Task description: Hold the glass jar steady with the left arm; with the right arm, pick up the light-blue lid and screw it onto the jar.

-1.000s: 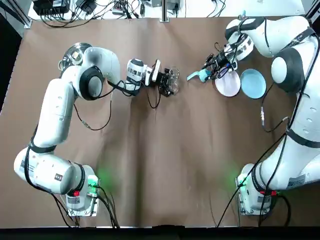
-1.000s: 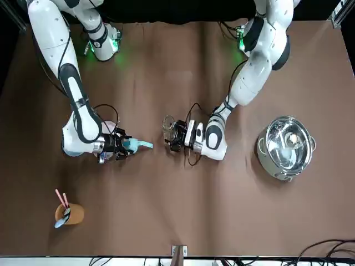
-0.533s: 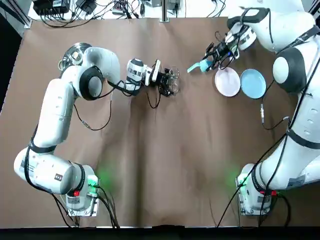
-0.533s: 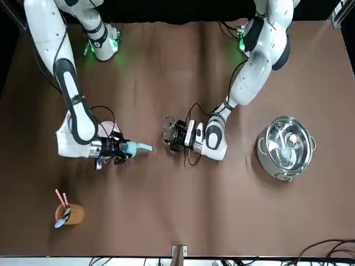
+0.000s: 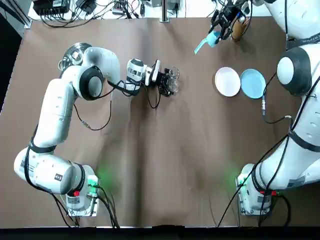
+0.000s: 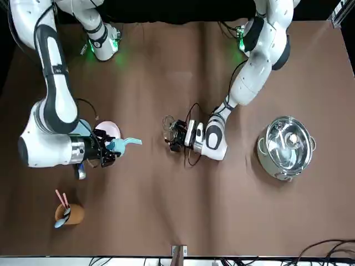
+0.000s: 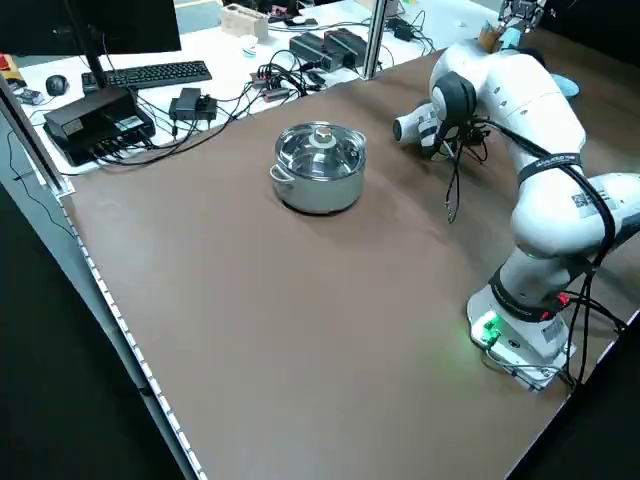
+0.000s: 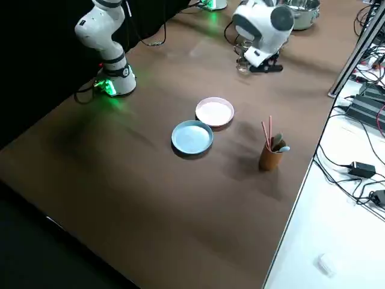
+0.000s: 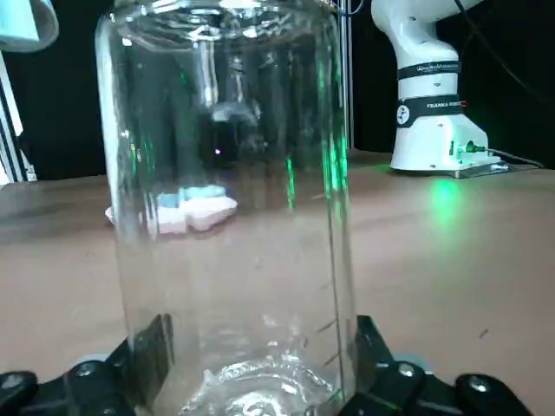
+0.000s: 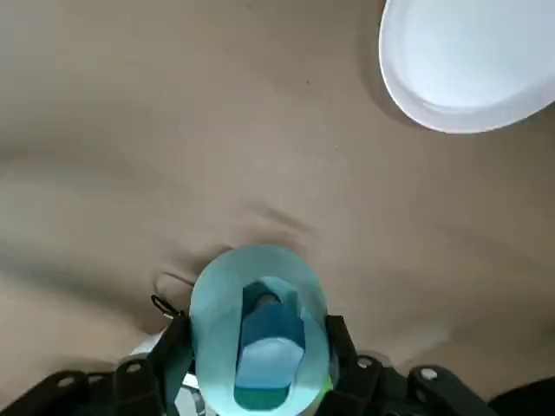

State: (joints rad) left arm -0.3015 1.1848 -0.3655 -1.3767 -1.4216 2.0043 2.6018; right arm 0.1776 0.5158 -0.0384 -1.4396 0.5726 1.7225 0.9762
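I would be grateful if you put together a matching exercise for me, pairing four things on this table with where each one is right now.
Things
1. glass jar
2. light-blue lid
3. steel pot
4. pink plate

Places
A. lying flat right beside the blue plate
B. gripped in the right hand, clear of the table
C. standing on the table, clamped in the left hand
D. on the robot's left part of the table, touched by neither hand

Pairs: 1-C, 2-B, 3-D, 4-A
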